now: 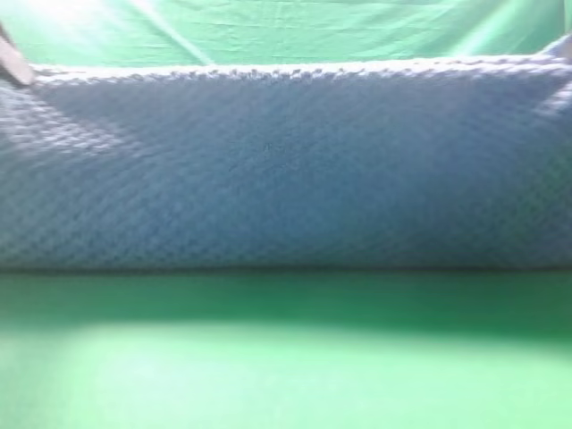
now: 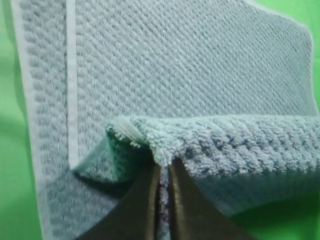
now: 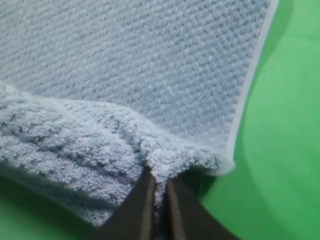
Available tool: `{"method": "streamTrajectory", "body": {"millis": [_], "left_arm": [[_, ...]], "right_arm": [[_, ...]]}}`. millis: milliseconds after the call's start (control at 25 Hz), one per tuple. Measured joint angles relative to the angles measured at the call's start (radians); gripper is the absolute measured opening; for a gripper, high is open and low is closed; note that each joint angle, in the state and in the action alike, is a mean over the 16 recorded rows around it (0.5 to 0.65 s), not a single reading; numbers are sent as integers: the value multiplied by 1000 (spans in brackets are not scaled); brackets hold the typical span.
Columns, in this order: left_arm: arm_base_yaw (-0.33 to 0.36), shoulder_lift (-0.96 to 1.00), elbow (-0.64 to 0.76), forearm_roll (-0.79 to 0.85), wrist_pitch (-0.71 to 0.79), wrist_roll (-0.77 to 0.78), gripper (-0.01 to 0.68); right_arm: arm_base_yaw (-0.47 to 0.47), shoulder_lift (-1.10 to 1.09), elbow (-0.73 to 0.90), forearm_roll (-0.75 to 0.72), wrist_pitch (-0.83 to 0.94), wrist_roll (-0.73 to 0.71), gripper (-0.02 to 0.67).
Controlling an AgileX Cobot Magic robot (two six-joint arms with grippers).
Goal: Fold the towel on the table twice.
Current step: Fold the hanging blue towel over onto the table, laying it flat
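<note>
The towel is held lifted across the whole width of the high view, its top edge near the upper frame and its lower fold above the green table. In the lower centre of each wrist view the left gripper and the right gripper are seen pinched nearly closed on a bunched corner of cloth, the rest lying flat beyond — hem visible at the left and right respectively. The fabric is judged soft, limp and light, sagging between holds — corners or hem are considered the best places for gripping.
</note>
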Motion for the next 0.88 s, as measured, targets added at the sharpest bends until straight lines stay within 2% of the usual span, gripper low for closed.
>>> {"method": "streamTrajectory", "body": {"millis": [440, 720, 880], "left_arm": [[0, 262, -235, -55, -82, 70, 0], [0, 368, -297, -220, -133, 230, 0], [0, 411, -312, -324, -155, 351, 8]], "right_arm": [[-56, 306, -235, -23, -146, -13, 0], [-73, 435, -323, -24, -245, -32, 3], [-80, 479, -348, -24, -292, -45, 55]]}}
